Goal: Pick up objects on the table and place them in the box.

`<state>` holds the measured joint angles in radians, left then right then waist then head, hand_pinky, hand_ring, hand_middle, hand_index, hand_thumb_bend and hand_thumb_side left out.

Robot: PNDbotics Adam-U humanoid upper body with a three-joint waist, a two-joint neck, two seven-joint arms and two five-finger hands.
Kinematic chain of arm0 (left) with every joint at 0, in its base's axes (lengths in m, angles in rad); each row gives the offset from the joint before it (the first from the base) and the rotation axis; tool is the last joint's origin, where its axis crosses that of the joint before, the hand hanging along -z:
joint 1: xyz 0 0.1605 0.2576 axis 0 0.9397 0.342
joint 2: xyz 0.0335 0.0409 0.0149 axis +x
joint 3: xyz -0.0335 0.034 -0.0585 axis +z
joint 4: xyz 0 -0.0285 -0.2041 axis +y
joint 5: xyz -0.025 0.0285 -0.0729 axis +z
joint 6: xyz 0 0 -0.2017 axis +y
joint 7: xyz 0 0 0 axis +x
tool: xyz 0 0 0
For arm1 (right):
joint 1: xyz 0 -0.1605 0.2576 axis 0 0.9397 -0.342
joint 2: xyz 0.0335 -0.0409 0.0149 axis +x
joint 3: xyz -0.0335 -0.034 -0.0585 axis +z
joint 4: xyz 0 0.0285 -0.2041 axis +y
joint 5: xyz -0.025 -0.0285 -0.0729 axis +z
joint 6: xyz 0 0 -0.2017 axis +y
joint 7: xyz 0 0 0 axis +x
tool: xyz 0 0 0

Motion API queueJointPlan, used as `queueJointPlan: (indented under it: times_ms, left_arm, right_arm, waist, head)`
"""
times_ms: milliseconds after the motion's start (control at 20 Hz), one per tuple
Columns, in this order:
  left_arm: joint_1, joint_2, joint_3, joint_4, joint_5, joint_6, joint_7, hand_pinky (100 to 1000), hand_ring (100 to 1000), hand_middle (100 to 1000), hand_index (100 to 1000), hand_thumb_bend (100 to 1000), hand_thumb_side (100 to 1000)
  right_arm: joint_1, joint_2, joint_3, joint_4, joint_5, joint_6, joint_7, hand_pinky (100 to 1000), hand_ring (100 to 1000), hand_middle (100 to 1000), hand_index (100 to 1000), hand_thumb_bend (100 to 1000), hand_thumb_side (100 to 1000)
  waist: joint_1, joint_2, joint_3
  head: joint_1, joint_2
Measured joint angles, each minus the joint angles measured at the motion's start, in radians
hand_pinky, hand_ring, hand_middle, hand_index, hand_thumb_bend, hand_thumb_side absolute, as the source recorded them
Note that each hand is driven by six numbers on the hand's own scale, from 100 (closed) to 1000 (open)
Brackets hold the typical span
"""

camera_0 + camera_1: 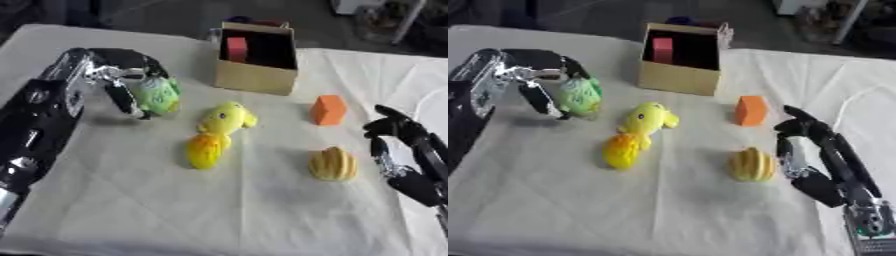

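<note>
A pale cloth (262, 210) is covering the table, and it is lying a bit wrinkled, with a dark floor showing past its far edge. On the left, the left hand (122, 82) is curling its fingers around a green toy (157, 95) and holding it just above the cloth. Next, a yellow fish toy (214, 134) is lying in the middle. Behind it, a brown box (255, 75) is standing open with a red block (236, 48) sitting inside. An orange block (328, 110) is standing to the right, and a yellow shell-shaped toy (332, 164) is lying nearer. The right hand (802, 135) is resting beside that toy with its fingers bent and holding nothing. The right eye view is showing more of the right arm, down to a silver part at the bottom corner.
</note>
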<state>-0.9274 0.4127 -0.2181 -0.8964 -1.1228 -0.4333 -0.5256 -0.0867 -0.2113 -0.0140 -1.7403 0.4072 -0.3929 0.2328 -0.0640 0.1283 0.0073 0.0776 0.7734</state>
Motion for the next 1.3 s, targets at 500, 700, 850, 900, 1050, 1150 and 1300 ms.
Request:
queueJointPlan:
  times_ms: [500,700,850,900,1050,1150,1300]
  left_arm:
    - [0.001,-0.066,0.025,0.1,-0.224,0.104,0.357,677,529,529,712,328,252]
    - [0.001,-0.071,0.034,0.119,-0.29,0.111,0.475,591,386,345,552,150,189]
    - [-0.001,-0.068,0.037,0.089,-0.285,0.114,0.54,601,384,334,543,146,171]
    - [-0.007,-0.067,0.037,0.067,-0.276,0.115,0.548,606,387,335,545,150,166]
    - [-0.053,-0.056,0.037,-0.014,-0.23,0.124,0.555,629,408,351,568,138,131]
    - [-0.09,-0.057,0.04,-0.045,-0.199,0.137,0.553,646,430,371,591,138,124]
    - [-0.138,-0.083,0.05,-0.046,-0.18,0.159,0.556,659,456,401,619,162,124]
  right_arm:
    - [-0.001,0.0,0.002,0.002,-0.004,-0.001,0.003,773,681,679,955,100,643]
    - [-0.001,0.001,0.002,0.003,-0.004,-0.001,0.003,773,681,679,955,100,649]
    - [-0.001,0.001,0.002,0.003,-0.004,-0.001,0.003,773,681,679,955,100,648]
    - [-0.001,0.001,0.002,0.003,-0.004,-0.001,0.002,773,681,679,955,100,648]
    - [-0.001,0.001,0.002,0.004,-0.004,0.0,0.002,773,681,680,955,100,650]
    - [-0.001,0.001,0.002,0.004,-0.004,-0.001,0.003,773,681,679,955,100,651]
    - [-0.012,0.001,0.008,0.004,-0.006,-0.003,0.006,773,682,680,955,100,653]
  waist:
    - [0.0,0.0,-0.009]
    - [0.0,0.0,-0.012]
    - [0.0,0.0,-0.012]
    - [0.0,0.0,-0.012]
    - [0.0,0.0,-0.014]
    - [0.0,0.001,-0.024]
    - [0.0,0.002,-0.049]
  head:
    - [0.006,0.0]
    - [-0.002,0.0]
    - [-0.005,0.0]
    - [-0.005,0.0]
    - [-0.004,0.0]
    - [0.001,0.0]
    - [0.018,0.0]
